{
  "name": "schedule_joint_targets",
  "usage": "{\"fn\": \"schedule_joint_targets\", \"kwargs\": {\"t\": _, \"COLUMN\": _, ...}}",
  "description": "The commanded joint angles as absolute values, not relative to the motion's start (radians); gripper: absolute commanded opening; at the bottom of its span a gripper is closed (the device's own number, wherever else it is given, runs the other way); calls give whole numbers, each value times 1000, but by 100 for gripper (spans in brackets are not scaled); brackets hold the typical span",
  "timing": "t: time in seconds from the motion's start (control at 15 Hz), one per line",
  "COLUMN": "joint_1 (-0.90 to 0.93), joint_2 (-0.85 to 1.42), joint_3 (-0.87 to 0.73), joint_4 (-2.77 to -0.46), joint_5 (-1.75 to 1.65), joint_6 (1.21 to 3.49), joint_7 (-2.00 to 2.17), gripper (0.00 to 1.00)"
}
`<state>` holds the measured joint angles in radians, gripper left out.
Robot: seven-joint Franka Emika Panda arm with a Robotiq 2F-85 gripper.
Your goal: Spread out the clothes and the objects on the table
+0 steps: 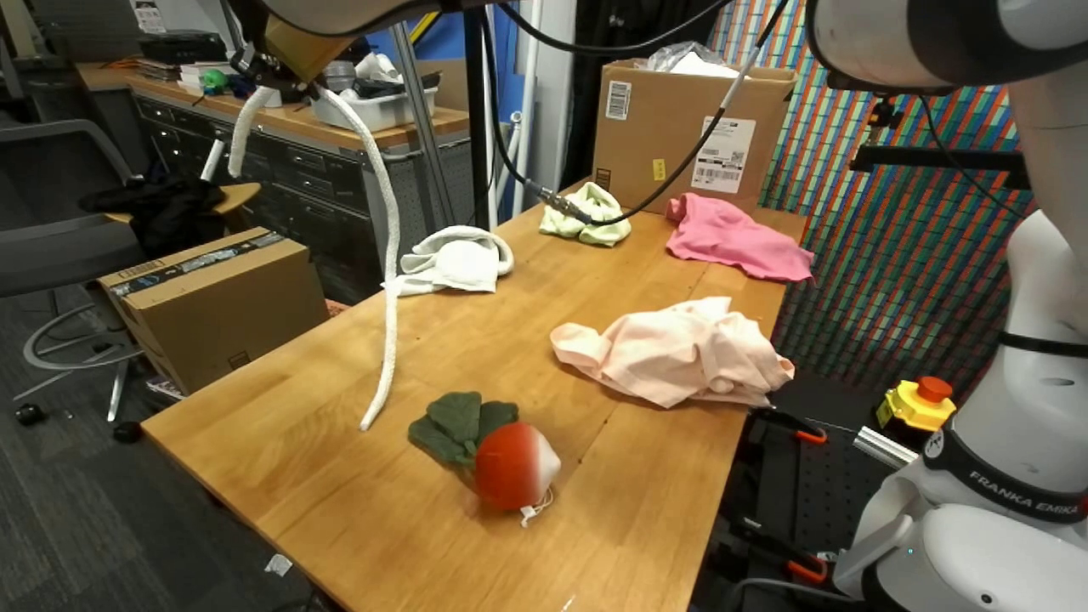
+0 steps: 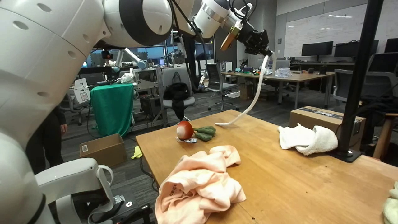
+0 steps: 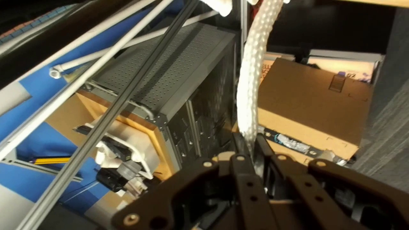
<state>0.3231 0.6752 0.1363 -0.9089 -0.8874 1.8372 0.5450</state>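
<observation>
The jaws pinched the rope (image 3: 251, 73); on the bench (image 1: 340, 493), the ball (image 1: 512, 467) lay nearer the peach cloth (image 1: 680, 353) than the pink cloth (image 1: 738, 239).

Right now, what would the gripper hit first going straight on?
Past the held white rope, the gripper would likely meet the taped cardboard box first, though maybe the drawer cabinet; depth is unclear.

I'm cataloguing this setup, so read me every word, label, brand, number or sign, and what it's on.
"FRANKA EMIKA": black band on the robot arm.
"OBEY": peach cloth.
Perhaps "02": pale panel beside the floor box.
Too small or blurred: labels on large cardboard box, tape on floor box, tag on red ball, wall sheet, whiteboard.
</observation>
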Motion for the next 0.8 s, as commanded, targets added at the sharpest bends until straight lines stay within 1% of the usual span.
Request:
{"fn": "schedule_joint_targets", "kwargs": {"t": 0.0, "joint_1": 280, "joint_2": 709, "joint_3": 202, "joint_4": -845, "joint_5": -784, "joint_6": 1846, "joint_7": 341, "gripper": 9}}
{"fn": "schedule_joint_targets", "kwargs": {"t": 0.27, "joint_1": 251, "joint_2": 708, "joint_3": 245, "joint_4": -874, "joint_5": -715, "joint_6": 1837, "joint_7": 140, "gripper": 9}}
{"fn": "schedule_joint_targets", "kwargs": {"t": 0.73, "joint_1": 255, "joint_2": 767, "joint_3": 238, "joint_4": -859, "joint_5": -725, "joint_6": 1837, "joint_7": 11, "gripper": 9}}
